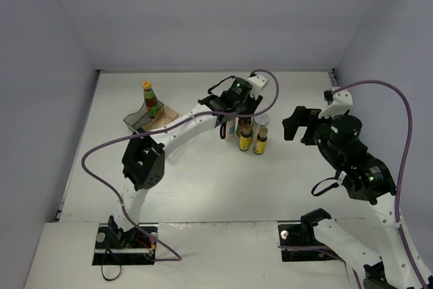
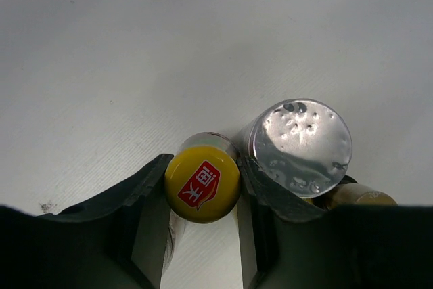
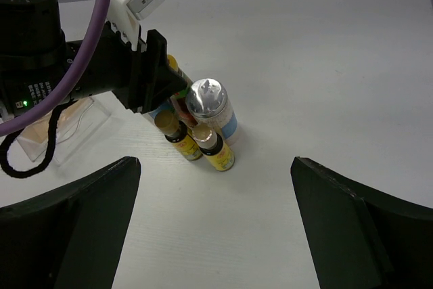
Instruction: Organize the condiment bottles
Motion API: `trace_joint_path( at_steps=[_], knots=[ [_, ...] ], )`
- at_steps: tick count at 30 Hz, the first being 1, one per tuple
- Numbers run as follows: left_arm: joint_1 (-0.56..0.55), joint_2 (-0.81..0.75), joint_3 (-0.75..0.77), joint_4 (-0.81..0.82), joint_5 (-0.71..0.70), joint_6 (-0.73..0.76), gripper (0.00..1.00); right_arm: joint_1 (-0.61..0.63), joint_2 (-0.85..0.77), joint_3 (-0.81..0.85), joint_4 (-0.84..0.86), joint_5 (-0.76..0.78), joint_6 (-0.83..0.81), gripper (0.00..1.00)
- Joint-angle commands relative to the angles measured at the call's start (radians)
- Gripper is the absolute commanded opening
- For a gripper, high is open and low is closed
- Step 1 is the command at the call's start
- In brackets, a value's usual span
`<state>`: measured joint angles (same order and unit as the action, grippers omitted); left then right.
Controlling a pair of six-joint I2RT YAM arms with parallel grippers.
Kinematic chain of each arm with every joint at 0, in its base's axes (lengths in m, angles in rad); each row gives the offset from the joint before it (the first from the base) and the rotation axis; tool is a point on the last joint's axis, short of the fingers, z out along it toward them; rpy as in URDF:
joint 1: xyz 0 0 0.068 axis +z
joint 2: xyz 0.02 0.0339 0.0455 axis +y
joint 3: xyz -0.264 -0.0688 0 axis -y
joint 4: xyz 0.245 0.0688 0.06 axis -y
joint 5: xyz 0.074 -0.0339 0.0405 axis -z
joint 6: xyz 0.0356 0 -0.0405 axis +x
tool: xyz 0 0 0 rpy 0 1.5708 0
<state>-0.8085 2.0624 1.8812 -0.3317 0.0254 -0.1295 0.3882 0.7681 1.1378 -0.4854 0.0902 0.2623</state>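
My left gripper (image 2: 203, 168) is shut on the yellow cap with a red mark of a sauce bottle (image 2: 201, 184) that stands on the table. A silver-lidded jar (image 2: 301, 140) stands against the outside of its right finger, with a gold cap (image 2: 362, 196) behind it. From above, the left gripper (image 1: 232, 126) reaches into the cluster beside two short yellow-labelled bottles (image 1: 245, 138) (image 1: 260, 142). In the right wrist view these bottles (image 3: 177, 133) (image 3: 215, 148) stand before the jar (image 3: 208, 103). My right gripper (image 3: 215, 175) (image 1: 298, 125) is open with nothing in it, to their right.
A clear stepped rack (image 1: 142, 121) stands at the back left with an orange-capped dark sauce bottle (image 1: 150, 97) on it. In the right wrist view the rack (image 3: 64, 130) shows at the left edge. Grey walls close the table on three sides.
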Motion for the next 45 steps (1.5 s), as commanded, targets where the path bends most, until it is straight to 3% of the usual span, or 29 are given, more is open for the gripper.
trace_joint_path(
  at_steps=[1,8,15,19,27,32,38,45],
  knots=[
    [0.023,-0.041,0.136,0.095,-0.042,0.050,0.00,0.008,0.002,0.020,0.062,0.023,-0.005,1.00],
    [0.081,-0.004,0.294,0.146,-0.085,0.102,0.00,0.006,-0.003,0.034,0.054,0.020,-0.006,1.00],
    [0.169,-0.051,0.329,0.188,-0.111,0.106,0.00,0.008,-0.003,0.040,0.057,0.003,-0.009,1.00],
    [0.206,-0.122,0.306,0.103,-0.146,0.099,0.00,0.008,0.002,0.046,0.062,-0.007,-0.012,1.00],
    [0.293,-0.416,0.023,-0.053,-0.266,0.064,0.00,0.008,0.022,0.045,0.082,-0.029,-0.020,1.00],
    [0.425,-0.586,-0.146,-0.089,-0.260,0.050,0.00,0.008,0.039,0.033,0.106,-0.059,-0.018,1.00],
    [0.626,-0.666,-0.267,-0.072,-0.171,0.030,0.00,0.008,0.065,0.030,0.137,-0.081,-0.017,1.00],
    [0.738,-0.639,-0.324,-0.023,-0.114,0.031,0.00,0.008,0.076,0.031,0.146,-0.109,-0.018,1.00]
  ],
)
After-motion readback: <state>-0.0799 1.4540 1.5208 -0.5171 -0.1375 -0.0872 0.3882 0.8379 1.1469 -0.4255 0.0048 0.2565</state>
